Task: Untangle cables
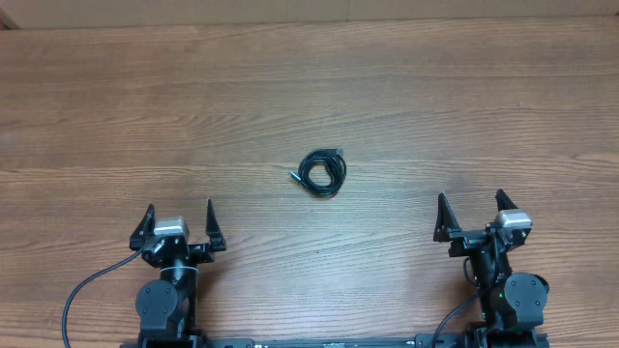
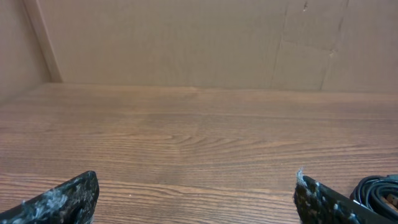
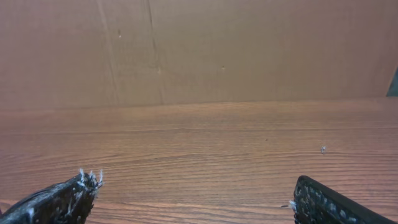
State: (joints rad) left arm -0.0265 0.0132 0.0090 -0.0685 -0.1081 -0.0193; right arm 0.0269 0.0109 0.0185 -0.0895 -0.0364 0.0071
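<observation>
Lying coiled, cables [image 1: 322,172] rest well apart from left hand [image 1: 180,218] and right hand [image 1: 471,209], both wide open, empty.

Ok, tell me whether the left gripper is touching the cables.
Apart. The overhead view shows bare table between the left gripper and the cables.

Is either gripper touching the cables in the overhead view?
No, the cables lie coiled on the table, apart from the left gripper and the right gripper, both open.
</observation>
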